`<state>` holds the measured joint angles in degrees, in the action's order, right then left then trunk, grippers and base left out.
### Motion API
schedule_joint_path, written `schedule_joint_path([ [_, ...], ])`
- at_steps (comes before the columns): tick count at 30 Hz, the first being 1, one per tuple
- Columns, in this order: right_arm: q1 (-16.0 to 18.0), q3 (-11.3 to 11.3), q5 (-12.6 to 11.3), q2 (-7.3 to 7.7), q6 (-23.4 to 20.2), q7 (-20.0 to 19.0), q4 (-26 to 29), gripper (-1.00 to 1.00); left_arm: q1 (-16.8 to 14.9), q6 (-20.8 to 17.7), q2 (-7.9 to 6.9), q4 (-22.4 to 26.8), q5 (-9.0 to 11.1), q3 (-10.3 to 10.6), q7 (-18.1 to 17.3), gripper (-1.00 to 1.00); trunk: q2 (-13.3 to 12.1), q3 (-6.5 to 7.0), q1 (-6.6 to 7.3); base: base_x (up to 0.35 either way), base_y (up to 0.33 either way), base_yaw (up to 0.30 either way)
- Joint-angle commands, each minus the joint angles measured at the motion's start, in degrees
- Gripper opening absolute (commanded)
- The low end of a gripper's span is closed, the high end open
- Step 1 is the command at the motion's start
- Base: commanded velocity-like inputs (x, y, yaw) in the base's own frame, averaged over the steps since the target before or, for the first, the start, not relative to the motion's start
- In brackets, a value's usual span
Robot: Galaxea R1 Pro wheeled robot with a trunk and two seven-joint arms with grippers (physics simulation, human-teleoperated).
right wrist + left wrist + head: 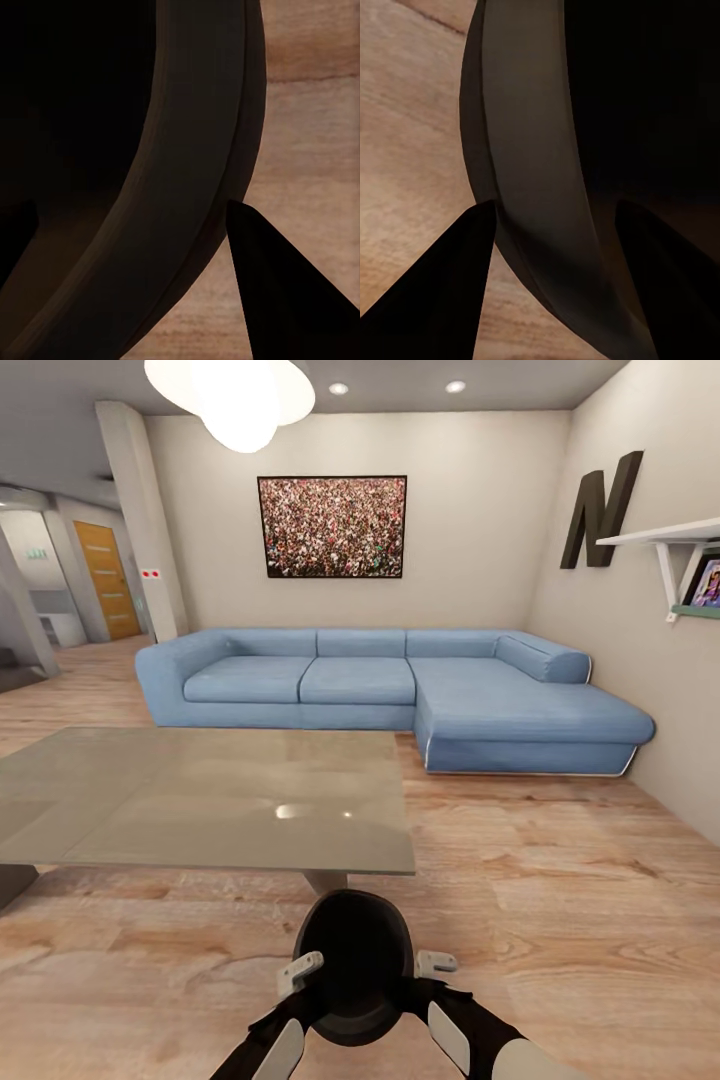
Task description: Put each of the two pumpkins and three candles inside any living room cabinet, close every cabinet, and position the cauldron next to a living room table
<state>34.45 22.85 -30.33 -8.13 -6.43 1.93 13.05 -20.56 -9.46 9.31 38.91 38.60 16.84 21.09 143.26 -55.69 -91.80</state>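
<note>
The black cauldron (355, 950) is held low at the bottom centre of the head view, just in front of the near right corner of the glass-topped table (200, 800). My left gripper (300, 972) is shut on its left rim and my right gripper (436, 963) on its right rim. In the left wrist view the left gripper (553, 217) straddles the cauldron's rim (532, 150), one dark finger (450, 285) outside over the wooden floor. In the right wrist view the right gripper (131, 214) clamps the rim (195, 150) the same way. The pumpkins, candles and cabinet are out of view.
A blue L-shaped sofa (400, 690) stands beyond the table against the far wall. On the right wall hang a white shelf (670, 535) and a letter N (600, 510). A pillar (145, 520) and an orange door (105, 580) are at far left. Wooden floor (560, 860) lies right of the table.
</note>
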Motion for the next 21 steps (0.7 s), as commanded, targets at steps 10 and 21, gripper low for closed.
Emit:
schedule_joint_path([
  [10,0.1,1.6,-1.3,0.05,-0.3,0.0,1.9,-1.0,0.0,0.0,-0.08,0.0,0.7,1.1,0.3,-1.0,0.1,-1.16,-0.11,0.001,0.0,0.0],
  [21,0.1,1.6,-1.3,0.05,-0.3,0.0,1.9,-1.0,0.0,0.0,-0.08,0.0,0.7,1.1,0.3,-1.0,0.2,-3.6,-0.39,0.0,0.0,0.0],
])
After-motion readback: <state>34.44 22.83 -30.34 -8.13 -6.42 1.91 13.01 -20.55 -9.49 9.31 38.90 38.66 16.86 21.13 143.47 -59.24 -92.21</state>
